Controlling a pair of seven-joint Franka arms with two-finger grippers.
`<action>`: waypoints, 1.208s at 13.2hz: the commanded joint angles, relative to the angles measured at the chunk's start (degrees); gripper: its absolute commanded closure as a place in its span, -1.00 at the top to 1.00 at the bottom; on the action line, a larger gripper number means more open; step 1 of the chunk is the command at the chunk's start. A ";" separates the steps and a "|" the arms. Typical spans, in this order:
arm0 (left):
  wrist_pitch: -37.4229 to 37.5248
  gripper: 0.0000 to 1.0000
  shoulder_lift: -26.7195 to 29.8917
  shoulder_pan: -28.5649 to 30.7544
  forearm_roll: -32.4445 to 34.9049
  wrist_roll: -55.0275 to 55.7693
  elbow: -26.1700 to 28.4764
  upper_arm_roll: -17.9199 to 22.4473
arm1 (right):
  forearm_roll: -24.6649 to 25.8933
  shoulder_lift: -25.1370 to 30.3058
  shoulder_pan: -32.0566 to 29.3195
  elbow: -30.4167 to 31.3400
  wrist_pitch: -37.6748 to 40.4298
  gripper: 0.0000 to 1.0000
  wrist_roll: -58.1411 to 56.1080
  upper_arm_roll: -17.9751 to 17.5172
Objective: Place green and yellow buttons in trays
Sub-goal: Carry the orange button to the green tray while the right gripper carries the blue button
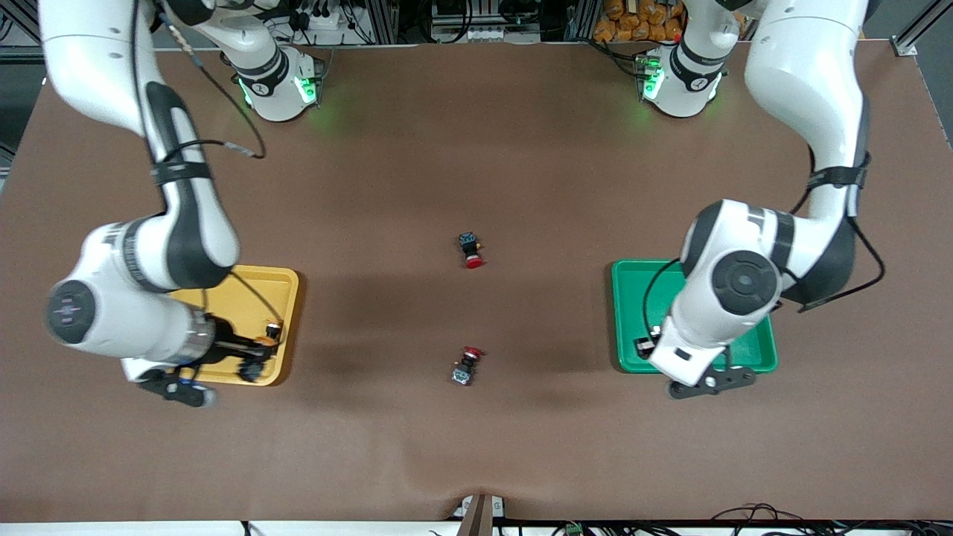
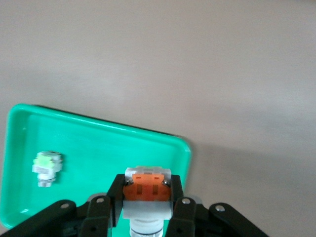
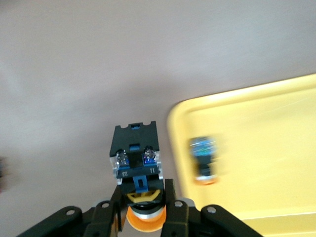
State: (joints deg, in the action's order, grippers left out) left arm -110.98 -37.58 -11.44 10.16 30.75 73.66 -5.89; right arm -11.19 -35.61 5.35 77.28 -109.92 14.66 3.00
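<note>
While left gripper (image 2: 147, 200) clamps square orange-faced button (image 2: 147, 186) | right gripper (image 3: 144, 207) clamps round-capped button (image 3: 137, 163)

Light: even and bright from overhead on the brown surface (image 1: 476, 149).
Shadows: soft, broad dark patches on the surface beside both arms, toward the middle.
Glow: green light spills onto the surface by the two arm bases.
Glare: a pale sheen along the green tray (image 2: 98, 148) rim in the left wrist view.
Blur: the right wrist view smears the yellow tray (image 3: 256, 148) and the button (image 3: 203, 160) lying in it.
Focus: the front view is sharp.
</note>
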 commanded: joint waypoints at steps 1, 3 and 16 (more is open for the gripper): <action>1.55 -1.00 0.67 5.54 0.47 -2.09 2.97 -1.05 | 1.00 2.03 -6.47 2.34 2.60 -1.00 -7.68 -1.42; 1.29 -1.00 -0.73 8.79 -0.23 -2.80 4.38 -1.14 | 1.09 1.69 -10.60 3.13 6.28 -1.00 -11.48 -1.42; -13.48 1.00 -3.46 7.58 -2.52 -1.13 14.41 -0.97 | 8.02 3.17 -10.63 7.08 9.47 1.00 -15.80 -1.68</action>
State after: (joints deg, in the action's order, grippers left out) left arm -124.24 -42.36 -3.81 7.52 30.30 87.62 -7.00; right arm -6.33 -35.53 -6.88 80.96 -98.81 -0.71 1.41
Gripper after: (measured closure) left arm 0.352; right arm 0.000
